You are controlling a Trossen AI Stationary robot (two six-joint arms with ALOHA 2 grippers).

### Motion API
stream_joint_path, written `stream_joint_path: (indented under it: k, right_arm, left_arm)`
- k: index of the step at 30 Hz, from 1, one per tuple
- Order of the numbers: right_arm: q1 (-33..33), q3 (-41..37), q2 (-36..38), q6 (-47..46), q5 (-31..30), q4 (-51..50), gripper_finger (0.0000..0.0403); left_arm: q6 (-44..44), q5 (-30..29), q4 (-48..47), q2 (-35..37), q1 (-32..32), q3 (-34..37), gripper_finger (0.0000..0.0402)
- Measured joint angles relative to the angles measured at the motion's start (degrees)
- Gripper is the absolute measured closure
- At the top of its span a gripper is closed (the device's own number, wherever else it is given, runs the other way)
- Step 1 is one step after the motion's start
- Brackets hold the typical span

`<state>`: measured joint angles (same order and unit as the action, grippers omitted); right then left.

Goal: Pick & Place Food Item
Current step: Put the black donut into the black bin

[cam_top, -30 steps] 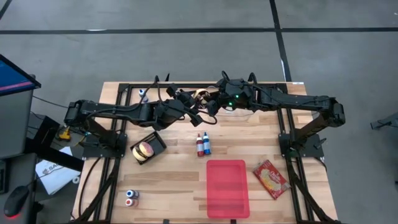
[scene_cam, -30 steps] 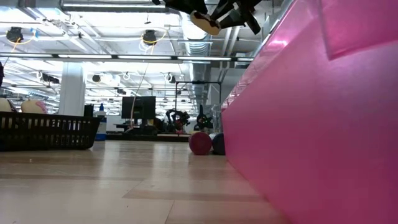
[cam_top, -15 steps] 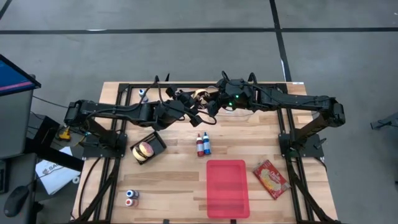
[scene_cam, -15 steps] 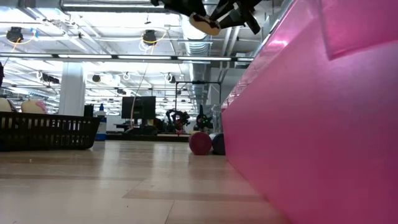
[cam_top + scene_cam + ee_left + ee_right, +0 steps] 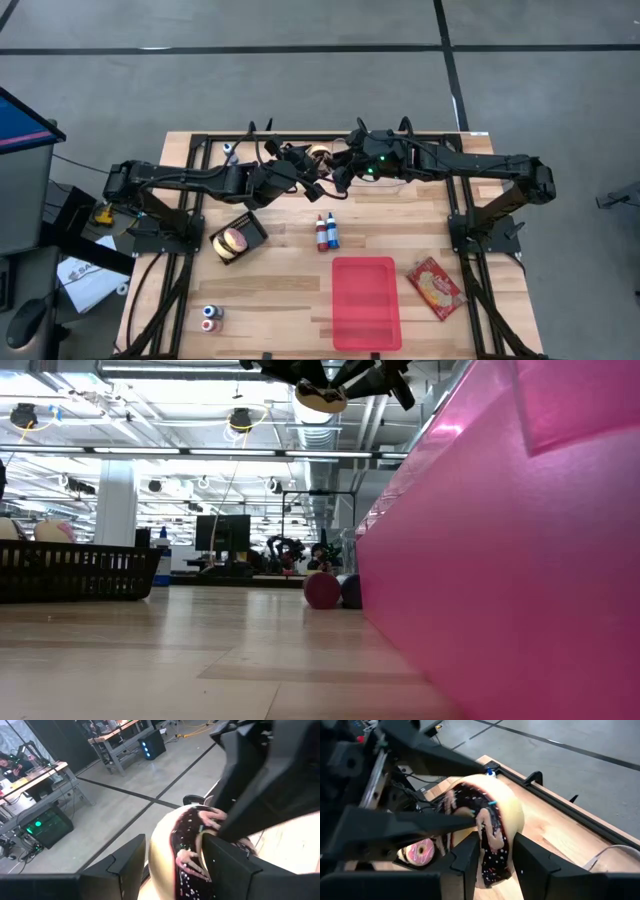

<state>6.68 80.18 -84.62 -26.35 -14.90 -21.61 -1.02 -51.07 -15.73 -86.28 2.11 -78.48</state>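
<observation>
A doughnut (image 5: 321, 153) with dark sprinkled icing and a cream underside hangs high over the far middle of the table, between both arms. My left gripper (image 5: 311, 163) comes at it from the table's left, and my right gripper (image 5: 335, 163) from the right. Only my right gripper is shut on it; my left is still part open around it. In the low view the doughnut (image 5: 322, 398) shows at the very top, with dark fingers on either side. The left wrist view shows the doughnut (image 5: 177, 845) on edge, and so does the right wrist view (image 5: 492, 810). My left gripper has the doughnut between its two fingers: one finger (image 5: 455, 770) lies along the cream rim, the other (image 5: 450, 820) on the iced face (image 5: 470, 807). It comes nearly level from the table's left. The doughnut is clear of the table. My right gripper pinches the part of the doughnut's ring nearest it (image 5: 495, 862) across its thickness, one finger (image 5: 467, 862) on the iced side, the other (image 5: 527, 860) on the cream side. It slants down from the table's right. The doughnut stands on edge between the fingers, lifted clear.
A red tray (image 5: 365, 300) lies near the front middle, with a snack packet (image 5: 435, 287) to its right. Two small bottles (image 5: 326, 233) stand mid-table. A black basket (image 5: 222, 248) holding a pink doughnut sits at the left. Two small jars (image 5: 210, 318) stand front left.
Both grippers have kept their place, and my right gripper its hold. In the low view the doughnut has tipped a little, from slanting to nearly level.
</observation>
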Motion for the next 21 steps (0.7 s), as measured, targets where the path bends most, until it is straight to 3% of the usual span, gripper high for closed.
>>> stream_joint_path:
  k: [21]
  right_arm:
    - [0.02, -0.02, -0.02, 0.00, -0.04, 0.97, 0.0295]
  left_arm:
    - [3.02, 0.06, -3.34, 0.08, 0.11, 0.00, 0.0305]
